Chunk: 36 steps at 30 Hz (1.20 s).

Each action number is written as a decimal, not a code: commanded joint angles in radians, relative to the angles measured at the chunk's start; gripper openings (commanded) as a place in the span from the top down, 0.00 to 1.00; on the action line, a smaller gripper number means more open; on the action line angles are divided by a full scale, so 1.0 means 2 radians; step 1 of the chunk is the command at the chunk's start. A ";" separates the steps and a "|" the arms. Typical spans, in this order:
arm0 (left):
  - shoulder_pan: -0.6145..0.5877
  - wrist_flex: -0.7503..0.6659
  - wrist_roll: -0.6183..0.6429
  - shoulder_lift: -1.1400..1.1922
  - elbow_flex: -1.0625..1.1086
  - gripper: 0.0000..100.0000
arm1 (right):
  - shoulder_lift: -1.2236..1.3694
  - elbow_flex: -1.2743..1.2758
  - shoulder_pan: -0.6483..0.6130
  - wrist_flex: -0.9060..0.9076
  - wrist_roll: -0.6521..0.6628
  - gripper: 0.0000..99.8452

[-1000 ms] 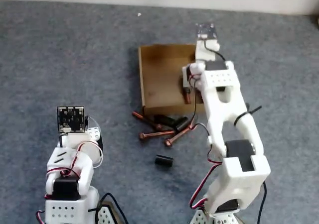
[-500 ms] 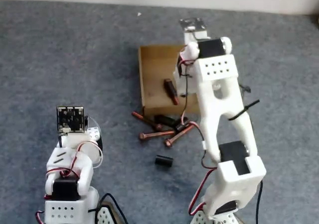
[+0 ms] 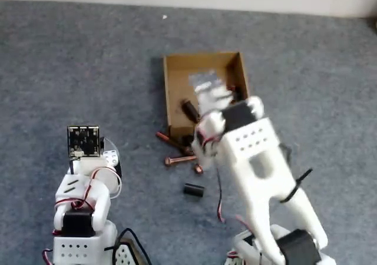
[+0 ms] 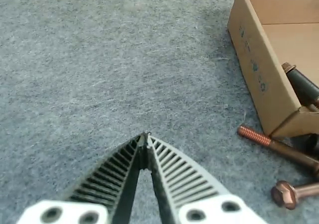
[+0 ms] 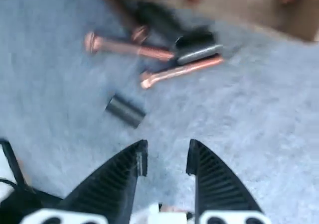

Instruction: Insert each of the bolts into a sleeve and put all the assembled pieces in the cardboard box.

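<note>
I find the left gripper (image 4: 145,140) pressed together and empty above the carpet (image 4: 75,59). The right gripper (image 5: 167,152) stands spread, holding nothing, near a loose sleeve (image 5: 124,110). Two assembled pieces lie in the cardboard box (image 3: 166,88). Loose bolts (image 5: 127,47) lie just outside it (some overlapping).

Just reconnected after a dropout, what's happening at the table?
The right gripper hangs over the grey carpet with open, empty jaws, near a short black cylindrical sleeve and loose copper-coloured metal bolts. Two bolt-in-sleeve assemblies lie in the brown cardboard box. The left gripper sits apart, jaws shut, holding nothing.
</note>
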 commanded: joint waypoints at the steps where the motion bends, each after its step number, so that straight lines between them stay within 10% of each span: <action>1: -0.007 -0.009 -0.008 -0.001 -0.002 0.98 | -0.036 0.089 -0.051 -0.048 0.057 0.88; 36: -0.067 -0.011 -0.008 -0.001 -0.004 0.98 | 0.050 0.322 -0.122 -0.385 0.128 0.79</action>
